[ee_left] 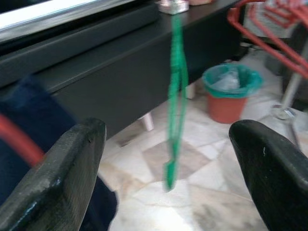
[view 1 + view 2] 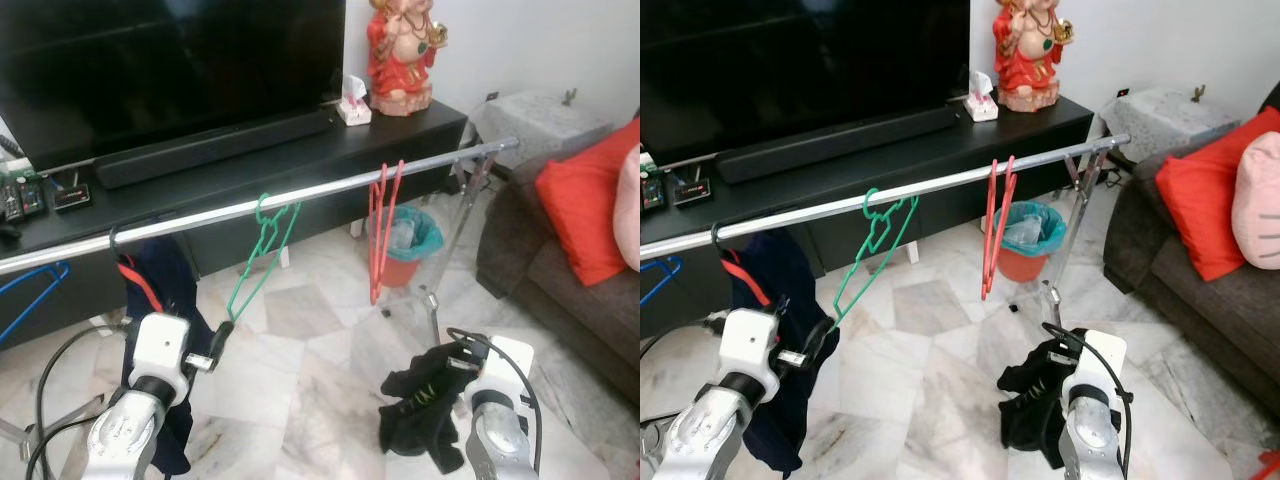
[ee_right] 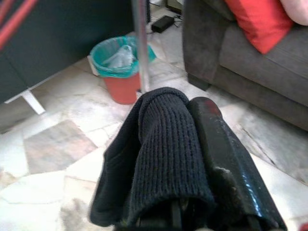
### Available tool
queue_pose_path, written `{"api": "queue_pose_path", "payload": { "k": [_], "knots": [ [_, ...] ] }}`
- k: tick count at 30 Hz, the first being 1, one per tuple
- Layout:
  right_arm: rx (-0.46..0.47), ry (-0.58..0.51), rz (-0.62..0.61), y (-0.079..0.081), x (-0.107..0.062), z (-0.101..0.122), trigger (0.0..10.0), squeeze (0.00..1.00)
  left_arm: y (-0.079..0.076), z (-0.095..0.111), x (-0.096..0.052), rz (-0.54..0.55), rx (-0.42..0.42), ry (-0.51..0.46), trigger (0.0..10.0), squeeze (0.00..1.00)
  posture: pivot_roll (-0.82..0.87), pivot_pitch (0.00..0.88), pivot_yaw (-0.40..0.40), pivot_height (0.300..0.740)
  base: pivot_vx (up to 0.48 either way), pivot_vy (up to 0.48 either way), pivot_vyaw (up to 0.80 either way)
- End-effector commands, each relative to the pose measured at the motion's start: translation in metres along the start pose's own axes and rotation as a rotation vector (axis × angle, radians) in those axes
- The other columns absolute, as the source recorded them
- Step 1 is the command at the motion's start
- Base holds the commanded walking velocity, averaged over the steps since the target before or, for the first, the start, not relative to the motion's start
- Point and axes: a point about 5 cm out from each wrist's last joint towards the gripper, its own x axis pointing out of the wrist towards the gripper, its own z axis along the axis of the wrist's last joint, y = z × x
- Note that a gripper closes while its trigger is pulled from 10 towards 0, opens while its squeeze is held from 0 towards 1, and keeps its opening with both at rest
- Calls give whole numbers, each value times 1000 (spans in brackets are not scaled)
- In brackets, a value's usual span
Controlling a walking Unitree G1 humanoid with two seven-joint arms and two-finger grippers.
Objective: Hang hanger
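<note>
A long silver metal clothes rail [image 2: 300,198] runs across the room in front of a low black TV cabinet [image 2: 250,165]. On the rail, the slim green plastic hanger [image 2: 262,252] already sits by its hook, tilted, with its lower corner just at the left gripper [image 2: 222,338]. The left wrist view shows that gripper's black fingers [image 1: 57,178] spread wide with the hanger between them, untouched, so the hanging itself looks nearly finished. To end it well, I judge the left arm should draw straight back and down, keeping both fingers off the hanger so the hook is not dragged off the rail or pushed along it towards the red plastic hanger [image 2: 382,225]. The right gripper [image 2: 450,385], low and near the floor, is clamped on a dark knitted garment [image 3: 163,159]
</note>
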Motion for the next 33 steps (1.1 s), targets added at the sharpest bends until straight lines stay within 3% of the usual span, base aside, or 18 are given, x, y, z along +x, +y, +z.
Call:
{"api": "queue_pose_path", "payload": {
  "k": [1,6,10,15,22,25,33],
  "knots": [
    [-2,-9,-23,-4,3,3,10000,0,-6,-3,7,-1,-17,28,10000,0,-86,0,8,740,0,0,0],
    [28,13,-66,-13,2,0,10000,0,-8,4,22,15,-49,11,10000,0,-82,0,8,740,0,0,0],
    [28,12,-59,-10,3,1,10000,0,-8,7,27,29,-55,5,10000,0,-83,0,9,740,0,0,-331],
    [29,10,-47,-7,3,1,10000,0,-6,6,25,39,-55,8,10000,0,-76,0,9,740,0,0,-800],
    [30,13,-40,-4,2,0,10000,0,-4,8,25,56,-66,-1,10000,0,-73,0,8,740,0,0,0],
    [30,11,-39,-4,2,0,10000,0,-5,9,26,64,-82,-8,10000,0,-74,0,10,740,0,0,-775],
    [33,0,-27,-2,2,1,10000,0,-5,14,25,72,-96,-33,10000,0,-73,0,10,740,0,352,0]
  ]
}}
